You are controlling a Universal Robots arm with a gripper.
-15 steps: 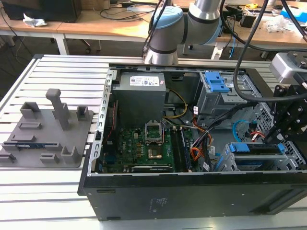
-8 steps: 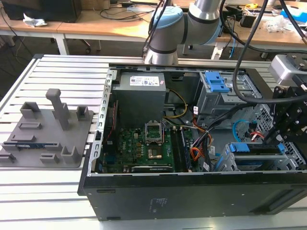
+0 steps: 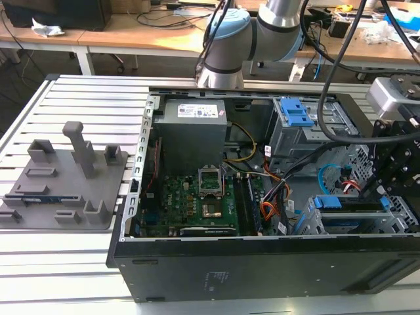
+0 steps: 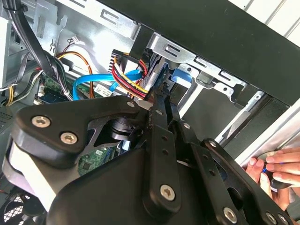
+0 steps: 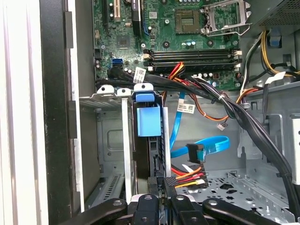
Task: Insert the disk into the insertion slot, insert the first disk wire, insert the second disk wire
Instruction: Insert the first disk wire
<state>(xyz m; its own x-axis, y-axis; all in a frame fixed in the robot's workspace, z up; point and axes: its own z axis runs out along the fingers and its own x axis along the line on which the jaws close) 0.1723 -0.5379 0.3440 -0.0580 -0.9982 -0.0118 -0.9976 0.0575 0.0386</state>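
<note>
disk (image 3: 348, 205) (image 5: 149, 122): seated in the insertion slot (image 3: 306, 224) (image 5: 110, 136), at the near corner of the case (image 3: 262, 262) on the exterior view's right; long axis left to right there, blue handle end toward the motherboard (image 3: 197, 197) (image 5: 187, 28), other end toward the gripper.
gripper (image 5: 163, 190) (image 4: 157, 101): narrow, pinched on the disk itself, right at the disk's end.
second disk wire (image 5: 211, 144) (image 4: 93, 82): looped just beside, plug apart from the disk.
in the way: black cable bundle (image 5: 243, 117) crossing near the slot.
hand (image 4: 274, 168): at the case's outer edge.
</note>
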